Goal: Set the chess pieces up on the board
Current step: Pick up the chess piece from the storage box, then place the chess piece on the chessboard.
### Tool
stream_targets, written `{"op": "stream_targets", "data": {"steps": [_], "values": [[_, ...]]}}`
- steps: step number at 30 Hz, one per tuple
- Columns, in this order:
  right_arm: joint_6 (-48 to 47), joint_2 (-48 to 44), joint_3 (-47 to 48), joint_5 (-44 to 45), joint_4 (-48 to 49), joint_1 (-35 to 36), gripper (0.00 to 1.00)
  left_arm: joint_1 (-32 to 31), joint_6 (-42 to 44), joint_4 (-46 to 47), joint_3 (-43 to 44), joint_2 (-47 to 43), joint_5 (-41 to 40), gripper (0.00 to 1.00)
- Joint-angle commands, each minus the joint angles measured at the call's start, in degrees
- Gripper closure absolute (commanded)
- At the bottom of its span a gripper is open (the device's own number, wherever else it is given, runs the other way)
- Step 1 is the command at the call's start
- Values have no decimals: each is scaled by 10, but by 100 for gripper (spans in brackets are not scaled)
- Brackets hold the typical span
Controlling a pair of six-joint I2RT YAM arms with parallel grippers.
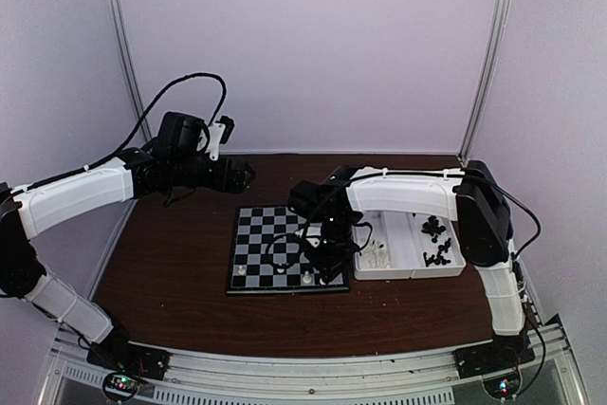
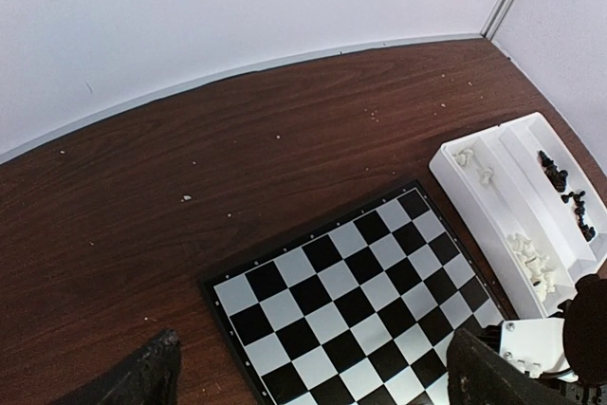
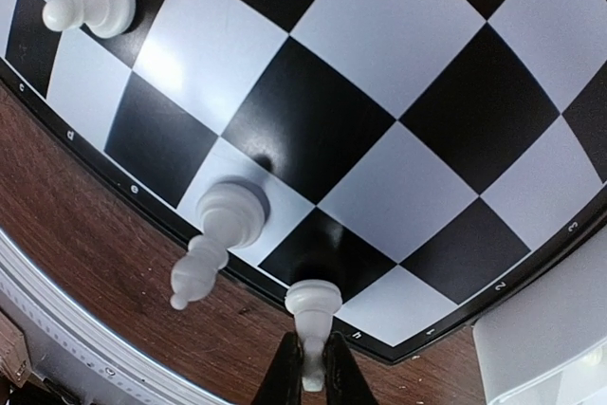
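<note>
The board (image 1: 258, 234) lies mid-table, also seen as the board (image 3: 313, 120) and the board (image 2: 351, 291). My right gripper (image 3: 314, 353) is shut on the top of a white chess piece (image 3: 313, 310); its base is at a black square in the board's near edge row. In the top view the right gripper (image 1: 322, 258) hangs over the board's near right part. A taller white piece (image 3: 216, 234) stands one square left of it, and a white pawn (image 3: 90, 9) further left. My left gripper (image 2: 313, 386) is open, high over the board's far left corner, holding nothing.
A white two-compartment tray (image 1: 410, 270) sits right of the board, holding white pieces (image 2: 531, 253) in one side and black pieces (image 2: 564, 192) in the other. The tray corner (image 3: 541, 348) is close to the right gripper. Walls enclose the table behind and at the sides.
</note>
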Motion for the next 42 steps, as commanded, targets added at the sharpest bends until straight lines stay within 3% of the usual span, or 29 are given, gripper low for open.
{"op": "stream_targets", "data": {"steps": [1, 42], "values": [[-3, -10, 25, 23, 0, 4, 90, 0, 8, 15, -4, -6, 1, 2], [-10, 22, 34, 23, -10, 3, 86, 0, 10, 13, -4, -7, -1, 2]]}}
